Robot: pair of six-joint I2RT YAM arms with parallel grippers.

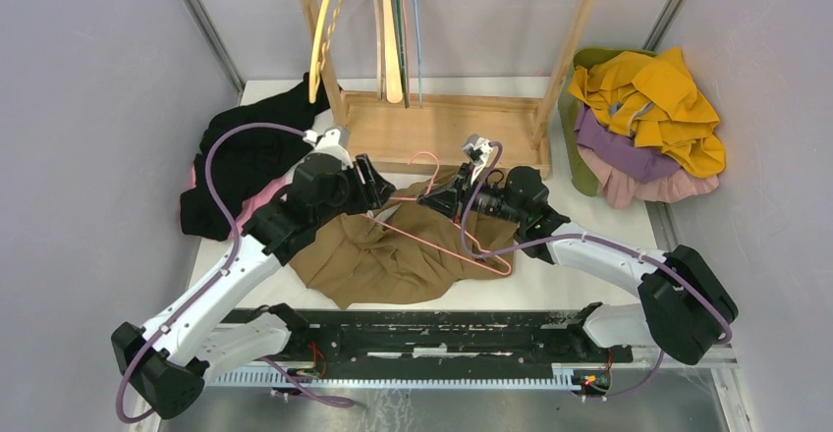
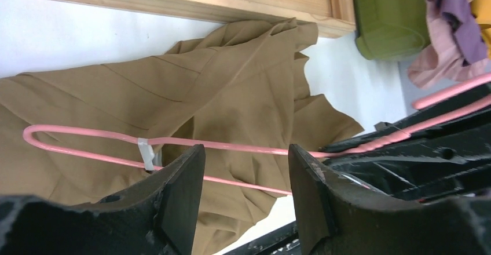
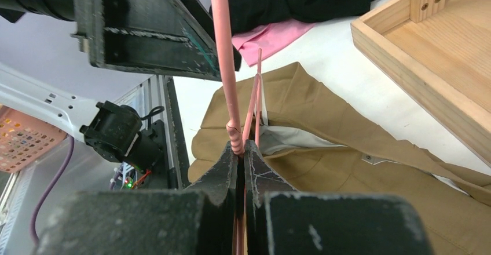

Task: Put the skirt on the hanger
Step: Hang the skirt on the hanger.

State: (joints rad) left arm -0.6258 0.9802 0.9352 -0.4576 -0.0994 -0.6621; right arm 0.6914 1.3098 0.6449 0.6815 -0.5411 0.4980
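The right claw (image 3: pixel 240 150) clamps the neck of the pink hanger (image 3: pixel 222 46). The left claw (image 2: pixel 246 162) gapes empty over the brown skirt (image 2: pixel 231 93).

I would call this a robotics lab, a closed test cell. Plain grey walls (image 1: pixel 88 108) sit in metal posts (image 1: pixel 203 25) around a white bench (image 1: pixel 609 196). The left arm (image 1: pixel 211 290) and right arm (image 1: pixel 609 253) are bolted to a black rail (image 1: pixel 432 332). A wooden rack (image 1: pixel 442 123) and a heap of clothes (image 1: pixel 653 108) stand behind.
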